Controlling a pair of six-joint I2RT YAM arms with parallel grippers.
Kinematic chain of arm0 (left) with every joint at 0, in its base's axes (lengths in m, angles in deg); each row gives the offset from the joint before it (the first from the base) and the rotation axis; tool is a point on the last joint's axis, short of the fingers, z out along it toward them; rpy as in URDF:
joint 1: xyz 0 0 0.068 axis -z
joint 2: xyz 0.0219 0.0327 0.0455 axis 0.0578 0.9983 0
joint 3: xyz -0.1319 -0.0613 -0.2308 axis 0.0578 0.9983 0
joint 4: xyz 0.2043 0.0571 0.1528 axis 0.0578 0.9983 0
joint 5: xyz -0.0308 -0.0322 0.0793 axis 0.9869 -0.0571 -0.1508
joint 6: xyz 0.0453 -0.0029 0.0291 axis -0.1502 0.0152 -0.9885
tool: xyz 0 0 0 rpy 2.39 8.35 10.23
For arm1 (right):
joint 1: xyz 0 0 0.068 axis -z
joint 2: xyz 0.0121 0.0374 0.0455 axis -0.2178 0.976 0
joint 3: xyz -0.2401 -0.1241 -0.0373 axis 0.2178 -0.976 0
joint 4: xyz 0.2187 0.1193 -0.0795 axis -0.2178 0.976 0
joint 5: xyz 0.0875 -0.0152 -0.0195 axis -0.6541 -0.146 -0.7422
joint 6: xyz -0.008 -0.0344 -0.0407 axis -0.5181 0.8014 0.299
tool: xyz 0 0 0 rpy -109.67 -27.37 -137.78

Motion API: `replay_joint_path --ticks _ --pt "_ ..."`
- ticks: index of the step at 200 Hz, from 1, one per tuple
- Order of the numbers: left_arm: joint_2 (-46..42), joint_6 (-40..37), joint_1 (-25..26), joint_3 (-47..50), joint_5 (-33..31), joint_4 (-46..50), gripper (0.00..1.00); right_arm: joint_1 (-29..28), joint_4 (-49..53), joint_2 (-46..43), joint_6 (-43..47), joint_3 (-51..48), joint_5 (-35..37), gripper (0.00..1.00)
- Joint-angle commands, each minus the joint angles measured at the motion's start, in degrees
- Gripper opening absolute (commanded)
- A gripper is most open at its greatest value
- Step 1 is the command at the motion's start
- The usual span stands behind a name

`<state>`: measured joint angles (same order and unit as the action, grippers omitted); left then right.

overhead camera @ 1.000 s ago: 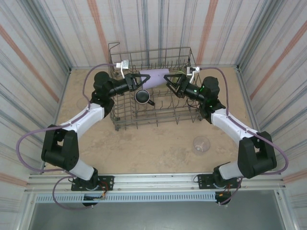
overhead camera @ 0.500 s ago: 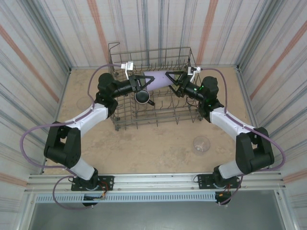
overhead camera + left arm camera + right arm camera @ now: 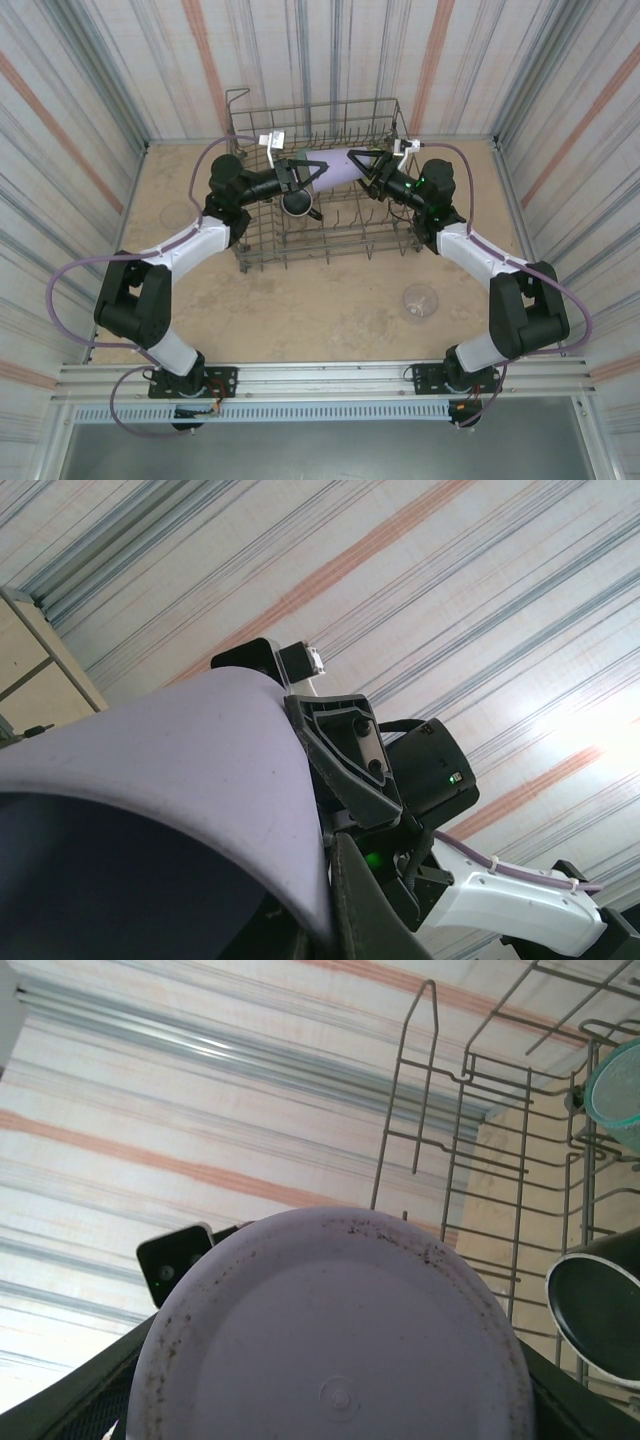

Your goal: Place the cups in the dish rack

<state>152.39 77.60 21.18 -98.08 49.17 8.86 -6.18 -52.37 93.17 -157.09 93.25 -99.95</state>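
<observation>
- We see the left end effector (image 3: 316, 169) clamped on the rim of the pale purple cup (image 3: 338, 164), held sideways over the dish rack (image 3: 330, 246)
- The right end effector (image 3: 358, 163) straddles its base; we cannot tell whether it grips

**Lilac, black and teal against grey wire and striped walls**

The pale purple cup (image 3: 338, 165) is an even, opaque lilac. In the right wrist view its round base is dotted with dark brown specks around the edge. The black mug (image 3: 297, 202) is glossy black inside and out. A teal cup (image 3: 622, 1078) is translucent blue-green. The clear cup (image 3: 420, 300), toward the table's near right corner, is colourless, with the tan surface showing through it. The dish rack (image 3: 330, 245) is dull grey wire. The table (image 3: 300, 310) is sandy tan with fine mottling. The walls (image 3: 90, 90) are white, streaked with grey-blue lines and broader orange-red bands. The arms (image 3: 195, 245) are black at the joints and white along the links. A green light (image 3: 421, 183) glows on the right one.
</observation>
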Motion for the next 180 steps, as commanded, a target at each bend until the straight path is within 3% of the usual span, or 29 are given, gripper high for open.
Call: replay_joint_path --ticks 1,48,106,147,180 --pt "0.1 -1.1 0.7 -0.3 1.6 1.0 0.00 -0.5 -1.2 -0.1 2.2 0.2 0.7 0.51" --pt "0.0 -2.6 0.7 -0.8 1.3 3.6 0.05 -0.5 -0.3 -1.4 3.2 -0.9 1.4 0.47" --pt "-2.9 -8.0 0.6 -2.5 1.6 13.1 0.55 -0.3 7.5 -3.2 9.2 2.0 2.8 0.46" --pt "-8.6 -16.9 0.0 -2.6 -1.9 26.0 0.82 -0.3 12.9 -2.9 13.9 4.7 2.9 0.45" --pt "-12.9 -20.7 -2.4 -2.4 -3.6 34.9 0.97 -0.4 19.8 -3.7 19.4 7.3 4.3 0.44"
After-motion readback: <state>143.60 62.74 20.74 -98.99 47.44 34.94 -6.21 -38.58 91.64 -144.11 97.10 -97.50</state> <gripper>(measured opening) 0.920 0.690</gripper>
